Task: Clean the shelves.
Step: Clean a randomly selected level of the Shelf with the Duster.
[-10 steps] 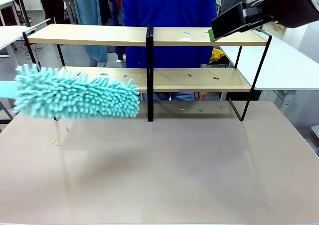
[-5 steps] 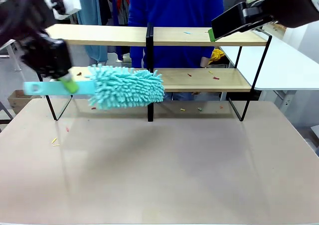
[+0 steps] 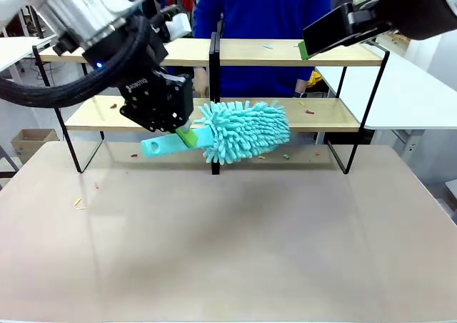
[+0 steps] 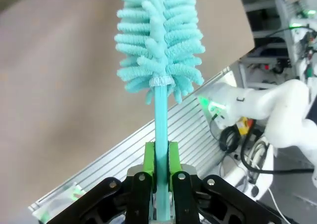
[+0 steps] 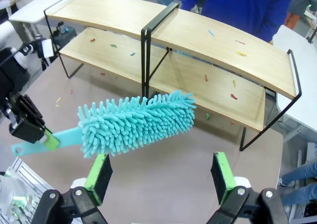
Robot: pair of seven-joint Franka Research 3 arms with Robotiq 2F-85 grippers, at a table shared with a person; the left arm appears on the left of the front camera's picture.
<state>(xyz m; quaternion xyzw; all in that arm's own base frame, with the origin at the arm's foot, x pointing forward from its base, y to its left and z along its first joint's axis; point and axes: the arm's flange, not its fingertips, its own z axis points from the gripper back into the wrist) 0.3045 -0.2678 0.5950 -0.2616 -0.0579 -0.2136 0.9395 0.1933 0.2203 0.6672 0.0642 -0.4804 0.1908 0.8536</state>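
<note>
Left gripper (image 3: 182,133) clamps the soft teal microfibre duster (image 3: 243,131) by its stiff handle (image 4: 159,120), centre frame. Right gripper (image 5: 162,174) gapes empty. The shelves (image 3: 285,51) look rigid, probably light.

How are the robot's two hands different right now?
The left hand is shut on the duster; the right hand is open and empty. The left hand sits low, by the bottom board of the shelves; the right hand is up by the top board. Both have green pads.
</note>
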